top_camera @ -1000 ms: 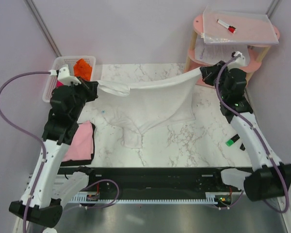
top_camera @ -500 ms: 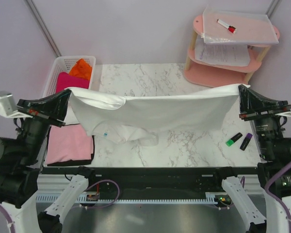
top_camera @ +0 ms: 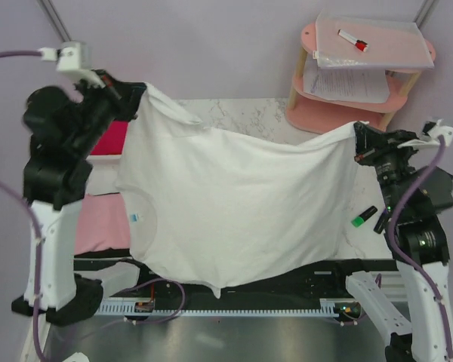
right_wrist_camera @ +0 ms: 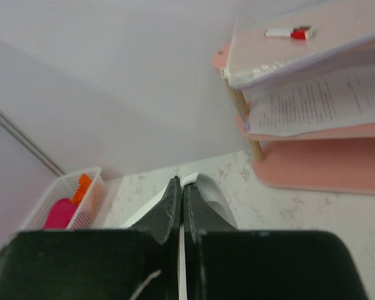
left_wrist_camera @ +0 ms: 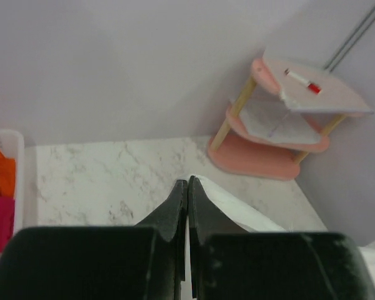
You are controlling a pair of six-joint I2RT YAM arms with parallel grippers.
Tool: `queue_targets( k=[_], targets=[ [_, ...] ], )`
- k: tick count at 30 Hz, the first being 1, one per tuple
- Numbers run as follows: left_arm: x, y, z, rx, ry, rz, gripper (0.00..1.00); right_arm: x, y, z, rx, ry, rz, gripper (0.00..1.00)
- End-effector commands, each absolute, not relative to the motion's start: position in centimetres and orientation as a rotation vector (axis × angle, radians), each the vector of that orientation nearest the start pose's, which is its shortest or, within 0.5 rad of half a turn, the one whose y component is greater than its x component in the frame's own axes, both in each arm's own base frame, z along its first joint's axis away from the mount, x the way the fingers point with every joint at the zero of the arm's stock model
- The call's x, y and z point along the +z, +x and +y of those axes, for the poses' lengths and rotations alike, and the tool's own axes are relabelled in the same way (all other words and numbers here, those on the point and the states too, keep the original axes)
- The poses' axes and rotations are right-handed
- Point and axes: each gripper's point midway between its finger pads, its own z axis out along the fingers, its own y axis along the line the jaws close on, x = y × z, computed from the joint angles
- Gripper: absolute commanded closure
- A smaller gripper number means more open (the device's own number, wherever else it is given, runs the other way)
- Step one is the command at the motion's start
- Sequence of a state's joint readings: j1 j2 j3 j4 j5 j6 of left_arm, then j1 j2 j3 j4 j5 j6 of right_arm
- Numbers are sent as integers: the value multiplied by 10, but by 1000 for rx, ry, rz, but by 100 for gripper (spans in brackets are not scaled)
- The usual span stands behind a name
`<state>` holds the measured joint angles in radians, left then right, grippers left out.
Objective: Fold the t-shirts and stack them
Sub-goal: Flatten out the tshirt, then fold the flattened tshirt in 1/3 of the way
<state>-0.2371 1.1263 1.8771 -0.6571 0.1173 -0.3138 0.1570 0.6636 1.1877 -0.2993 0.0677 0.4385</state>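
While left gripper (top_camera: 141, 93) and right gripper (top_camera: 357, 134) pinch it, white t-shirt (top_camera: 234, 204) hangs.

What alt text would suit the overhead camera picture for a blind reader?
A white cloth t-shirt hangs spread in mid-air, the robot's left gripper and right gripper each shut on a raised corner. Beneath is a white marble table; a pink tiered shelf with papers stands far right.

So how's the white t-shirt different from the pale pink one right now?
The white t-shirt hangs spread open in the air, pinched at two corners by the left claw and right claw; the pink t-shirt lies on the table, touched by neither. The white one shows fully; the pink one is partly hidden. Both are plain cloth.
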Motion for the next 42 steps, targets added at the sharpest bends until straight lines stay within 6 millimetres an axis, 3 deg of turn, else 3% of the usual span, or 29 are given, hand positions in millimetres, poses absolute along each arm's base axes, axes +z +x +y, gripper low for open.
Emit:
queue_targets(
  k=[1,3,4,6,7,8,9,10,11,12,13,16,17,18,20,24,30,36,37,38,40,42],
  targets=[
    [442,368,-125,-485,69,1817,98,392,308,42,351,308,1522,100],
    [412,392,-128,-478,49,1889,98,370,329,41,336,339,1555,100],
    [384,413,-135,-482,34,1952,98,336,347,45,323,351,1632,100],
    [352,434,-138,-471,9,2017,98,315,368,50,341,376,1652,100],
    [338,445,-140,-468,-2,2045,98,277,385,52,321,395,1737,100],
    [306,465,-143,-454,-19,2114,98,268,397,53,319,404,1742,100],
    [292,474,-145,-445,-27,2142,98,252,406,54,311,420,1771,100],
    [280,484,-145,-431,-40,2162,98,216,422,58,294,434,1850,100],
    [251,500,-148,-422,-56,2219,98,207,432,60,297,436,1857,100],
    [242,507,-149,-420,-63,2233,98,196,440,63,303,440,1877,100],
    [230,515,-150,-419,-71,2254,98,170,453,65,292,451,1927,100],
    [211,540,-152,-412,-82,2278,98,145,483,67,265,471,1960,100],
    [220,547,-152,-417,-84,2256,98,142,491,66,261,479,1961,100],
    [209,553,-152,-420,-93,2276,98,140,497,67,262,479,1964,100],
    [218,561,-146,-416,-103,2255,98,141,513,69,262,480,1956,100],
    [237,558,-135,-407,-117,2218,98,152,526,65,253,480,1931,100],
    [242,533,-125,-371,-120,2224,98,160,511,54,246,498,1915,100],
    [212,488,-109,-319,-168,2293,98,137,487,46,188,520,1994,100],
    [195,478,-107,-303,-178,2324,98,134,484,45,179,523,2004,100],
    [202,471,-104,-299,-191,2305,98,131,481,44,172,525,2012,100],
    [184,454,-101,-291,-196,2346,98,123,473,41,152,534,2035,100],
    [187,441,-97,-288,-209,2340,98,118,467,39,139,534,2056,100]
  ],
)
